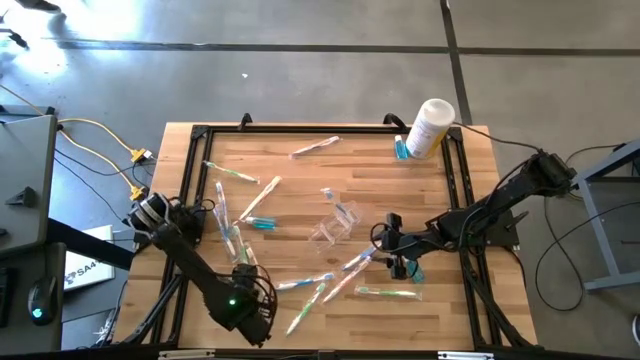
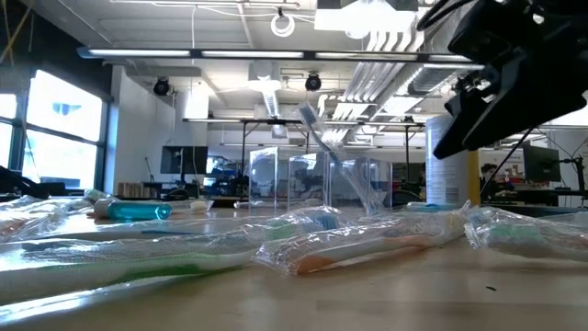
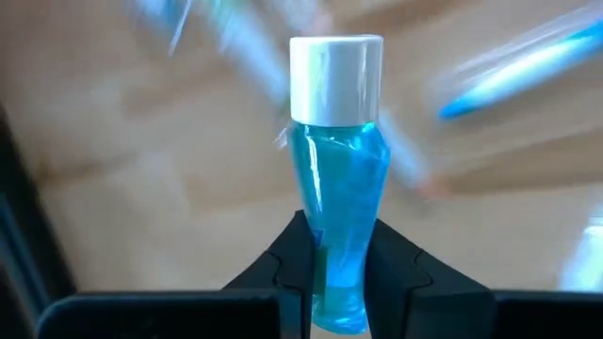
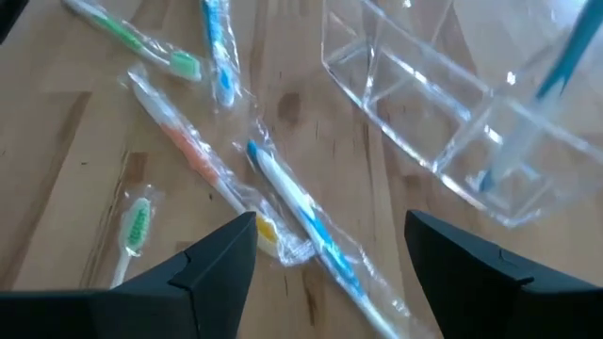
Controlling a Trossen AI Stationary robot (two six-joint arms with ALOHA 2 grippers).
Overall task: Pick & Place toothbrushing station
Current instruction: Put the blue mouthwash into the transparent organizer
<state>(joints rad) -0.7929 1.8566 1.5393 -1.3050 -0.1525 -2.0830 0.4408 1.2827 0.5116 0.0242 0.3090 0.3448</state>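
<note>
Status: early, most of the station was still loose on the table (image 1: 300,135).

Left gripper (image 3: 337,273) sat at the near left of the table, narrowed onto a small teal tube (image 3: 337,179) with a white cap, pinched at its lower end, cap pointing away from the wrist. Tube looked lifted clear of the wood, but I couldn't confirm the height.

Right gripper (image 4: 330,254) hovered right of centre, jaws wide and holding nothing, above several wrapped toothbrushes (image 4: 301,207) lying near the clear organizer (image 4: 443,122).

Done so far, as far as visible: one brush with a blue handle (image 4: 551,85) stood in a compartment of the organizer, which sat mid-table (image 1: 333,222). Whether more was inside, couldn't tell.

Left to do:
- Wrapped brushes scattered along the near edge (image 1: 385,293), on the left side (image 1: 228,172) and one far centre (image 1: 316,147).
- Another teal tube lay left of the organizer (image 1: 262,224), and one more at the far right, just beside a white bottle (image 1: 430,127).
- The held tube still needed placing.

Judgement: roughly one item in, one in hand, well over a dozen outstanding. The crinkly wrappers overlapped near the right gripper, so a single clean pick there looked awkward.
</note>
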